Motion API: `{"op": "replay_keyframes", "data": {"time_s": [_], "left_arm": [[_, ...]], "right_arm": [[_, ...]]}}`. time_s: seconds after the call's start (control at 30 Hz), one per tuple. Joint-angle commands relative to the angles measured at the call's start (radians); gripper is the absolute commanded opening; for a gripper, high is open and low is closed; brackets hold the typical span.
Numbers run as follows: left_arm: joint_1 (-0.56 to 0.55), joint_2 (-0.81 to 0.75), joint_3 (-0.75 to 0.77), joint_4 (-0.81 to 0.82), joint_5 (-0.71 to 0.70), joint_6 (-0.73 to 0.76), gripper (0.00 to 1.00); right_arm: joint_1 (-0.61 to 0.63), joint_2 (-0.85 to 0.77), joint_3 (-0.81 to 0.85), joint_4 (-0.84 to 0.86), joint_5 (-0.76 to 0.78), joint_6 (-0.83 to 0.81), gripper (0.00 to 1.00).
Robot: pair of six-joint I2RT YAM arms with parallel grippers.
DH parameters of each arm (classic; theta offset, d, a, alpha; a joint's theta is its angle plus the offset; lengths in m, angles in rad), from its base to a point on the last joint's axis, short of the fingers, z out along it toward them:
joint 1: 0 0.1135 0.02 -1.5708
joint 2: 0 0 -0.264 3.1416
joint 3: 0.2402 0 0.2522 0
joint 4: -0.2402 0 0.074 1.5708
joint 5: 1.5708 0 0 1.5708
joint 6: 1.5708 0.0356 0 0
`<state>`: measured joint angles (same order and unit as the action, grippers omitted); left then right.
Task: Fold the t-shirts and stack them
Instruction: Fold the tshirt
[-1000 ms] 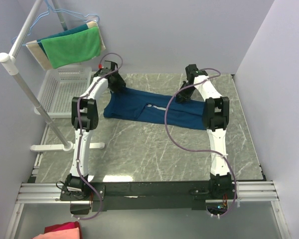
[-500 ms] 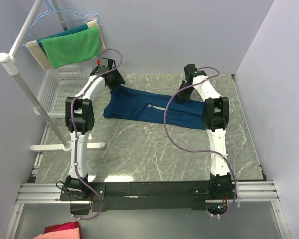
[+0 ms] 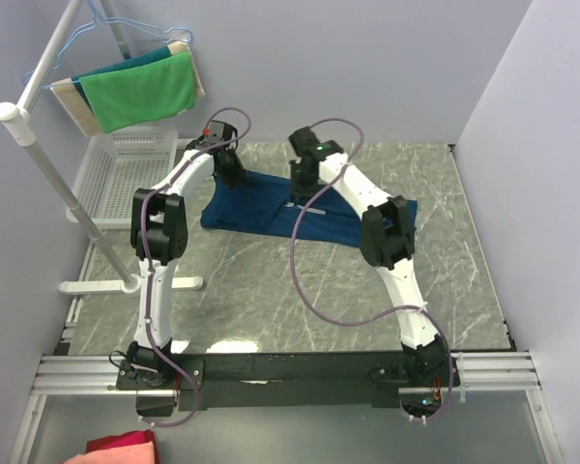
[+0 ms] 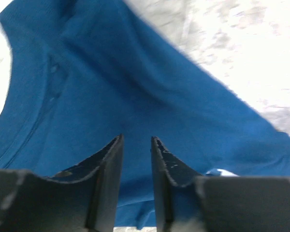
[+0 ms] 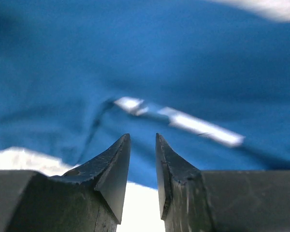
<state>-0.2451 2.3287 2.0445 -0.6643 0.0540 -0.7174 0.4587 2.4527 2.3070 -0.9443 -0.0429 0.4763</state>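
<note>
Top external view: one navy t-shirt (image 3: 261, 208) lies flat on the far part of the marble table (image 3: 300, 300), with its long axis running left to right. No second shirt is visible. The left gripper (image 3: 230, 172) sits at the shirt's far left end. The right gripper (image 3: 300, 186) sits over the middle of the far edge, so both arms are on the garment and the free right end is nearer the right arm. One green towel (image 3: 140, 92) hangs on the rack, one white basket (image 3: 116, 179) stands below it, and one red cloth (image 3: 121, 447) lies off the table. Left wrist view: the left gripper (image 4: 136, 140) has its jaws a narrow gap apart, with nothing visibly pinched. The t-shirt (image 4: 135, 87) lies directly ahead of them. Right wrist view: the right gripper (image 5: 143, 137) also shows a narrow gap, held over the t-shirt (image 5: 135, 53) near one pale strip (image 5: 183, 121).
</note>
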Motion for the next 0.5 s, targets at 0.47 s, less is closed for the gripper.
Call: {"op": "replay_keyframes", "data": {"time_s": [0.47], "left_arm": [[0.006,0.052,-0.026,-0.124,-0.008,0.007,0.10]], "right_arm": [[0.140,0.012,0.049,0.151,-0.184,-0.041,0.32]]}}
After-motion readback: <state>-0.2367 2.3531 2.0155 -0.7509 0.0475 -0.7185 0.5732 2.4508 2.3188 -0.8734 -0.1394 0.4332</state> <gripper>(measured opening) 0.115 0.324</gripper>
